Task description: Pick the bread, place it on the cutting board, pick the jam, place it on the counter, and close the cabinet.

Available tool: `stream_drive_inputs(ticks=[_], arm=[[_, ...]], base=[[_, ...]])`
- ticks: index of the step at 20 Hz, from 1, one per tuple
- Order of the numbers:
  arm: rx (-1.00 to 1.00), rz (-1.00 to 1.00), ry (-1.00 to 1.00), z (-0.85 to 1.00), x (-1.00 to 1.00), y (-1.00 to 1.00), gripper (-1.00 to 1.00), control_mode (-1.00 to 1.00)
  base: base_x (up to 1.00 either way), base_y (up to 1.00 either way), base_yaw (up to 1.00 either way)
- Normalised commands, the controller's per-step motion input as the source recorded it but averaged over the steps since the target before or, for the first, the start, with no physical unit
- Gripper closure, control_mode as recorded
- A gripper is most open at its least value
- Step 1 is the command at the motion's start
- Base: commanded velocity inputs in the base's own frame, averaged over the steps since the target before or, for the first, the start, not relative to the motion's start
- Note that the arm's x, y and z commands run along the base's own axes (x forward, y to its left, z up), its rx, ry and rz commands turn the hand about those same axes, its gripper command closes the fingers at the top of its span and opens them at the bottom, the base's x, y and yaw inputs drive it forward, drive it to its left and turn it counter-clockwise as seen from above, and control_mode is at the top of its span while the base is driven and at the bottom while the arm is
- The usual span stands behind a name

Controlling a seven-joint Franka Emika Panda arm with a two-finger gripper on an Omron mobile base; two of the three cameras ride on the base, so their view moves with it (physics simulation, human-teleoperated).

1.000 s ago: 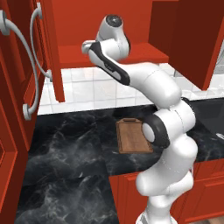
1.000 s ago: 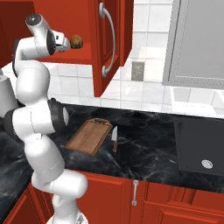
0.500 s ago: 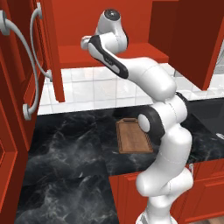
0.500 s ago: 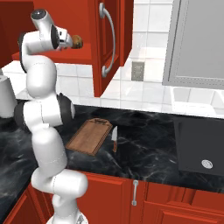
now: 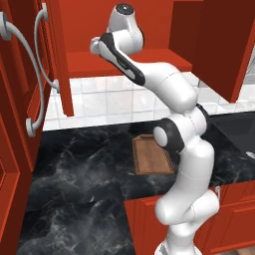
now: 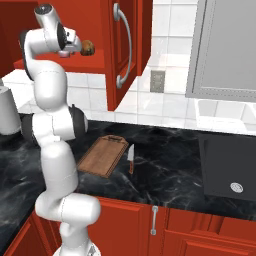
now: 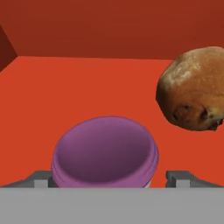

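Purple jam (image 7: 105,151) low centre between spread fingers (image 7: 41,177), not yet clamped, bread (image 7: 194,89) upper right, arm reached deeper into cabinet (image 5: 129,50) than before.

Arm shell (image 5: 174,92): glossy white, built of thick rounded segments that swell at each joint, smooth all over.
Joint bands (image 5: 127,69): a dark, near-black strip curves along the upper link between the white casings.
Elbow cap (image 5: 164,137): a round white disc ringed by a dark band, set flush in the side of the white housing; the same sort of disc (image 6: 75,122) faces the right base camera.
Top cap (image 5: 123,8): small dark circular cover on the highest rounded housing (it looks a bit like a lens).
Lower column (image 6: 62,172): plain white tube widening into a bulbous white base.
Finger tips (image 7: 39,177): small, grey, blocky, squared ends.
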Motion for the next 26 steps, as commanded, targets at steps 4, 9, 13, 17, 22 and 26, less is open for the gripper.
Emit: stream_drive_inputs(ticks=[4,9,13,17,22,26], arm=[[0.00,0.00,0.03,-0.03,0.00,0.12,1.00,-1.00],[-0.02,0.00,0.00,-0.02,-0.07,0.02,1.00,-1.00],[0.00,0.00,-0.08,-0.17,-0.53,0.00,1.00,-1.00],[0.00,0.00,-0.11,-0.21,-0.67,0.00,1.00,-1.00],[0.00,0.00,-0.11,-0.19,-0.73,-0.02,1.00,-1.00],[0.00,0.00,-0.10,-0.28,-0.83,-0.06,1.00,-1.00]], base=[[0.00,0.00,0.00],[0.00,0.00,0.00],[0.00,0.00,0.00],[0.00,0.00,0.00],[0.00,0.00,0.00],[0.00,0.00,0.00]])
